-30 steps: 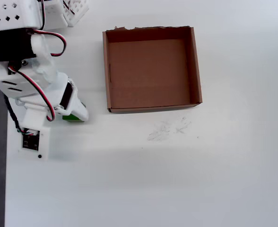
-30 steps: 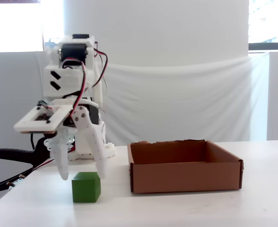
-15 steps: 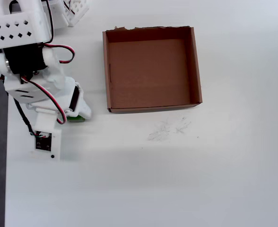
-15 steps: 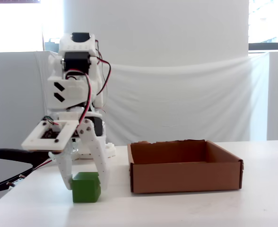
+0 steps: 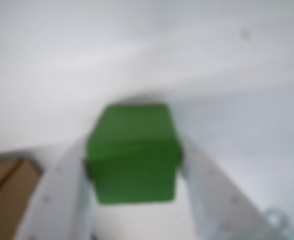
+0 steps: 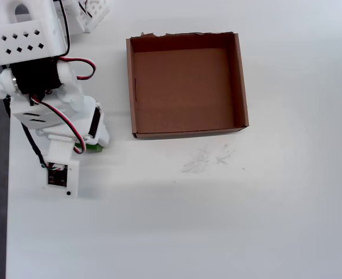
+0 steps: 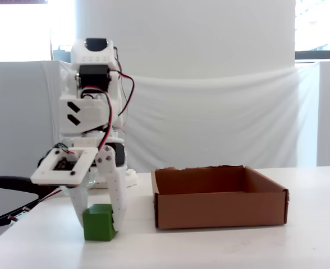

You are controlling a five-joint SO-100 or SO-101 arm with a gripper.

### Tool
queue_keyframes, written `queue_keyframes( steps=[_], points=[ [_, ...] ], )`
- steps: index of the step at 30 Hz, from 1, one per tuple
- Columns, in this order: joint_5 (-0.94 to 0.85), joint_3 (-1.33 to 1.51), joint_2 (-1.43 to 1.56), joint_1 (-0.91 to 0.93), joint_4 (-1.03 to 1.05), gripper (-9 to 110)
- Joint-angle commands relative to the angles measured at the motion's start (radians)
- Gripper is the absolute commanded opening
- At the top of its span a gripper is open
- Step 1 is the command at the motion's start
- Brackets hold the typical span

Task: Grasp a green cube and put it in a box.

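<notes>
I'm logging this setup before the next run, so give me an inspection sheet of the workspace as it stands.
Surface: white table, with a faint scuff mark in front of the box.
Job's things: green cube resting on the table between the gripper's fingers; box open, empty, ragged far edge, standing apart from the cube.
Clutter: nothing seen.
Grippers: gripper lowered around the cube, fingers at both its sides; whether they press on it cannot be told.
Cables: red and black wires looped along the arm; a black cable trails off the table's left side in the fixed view.
Surroundings: white cloth backdrop, bright windows behind.
</notes>
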Motion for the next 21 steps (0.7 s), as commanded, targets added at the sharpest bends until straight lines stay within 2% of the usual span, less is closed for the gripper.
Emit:
queue_keyframes(
  steps=[1, 8, 21],
  points=[
    [-0.002, -0.041, 0.005, -0.011, -0.012, 15],
    [-0.002, -0.084, 0.009, -0.009, 0.046, 15],
    [0.002, -0.356, 0.066, -0.08, 0.383, 13]
  ],
)
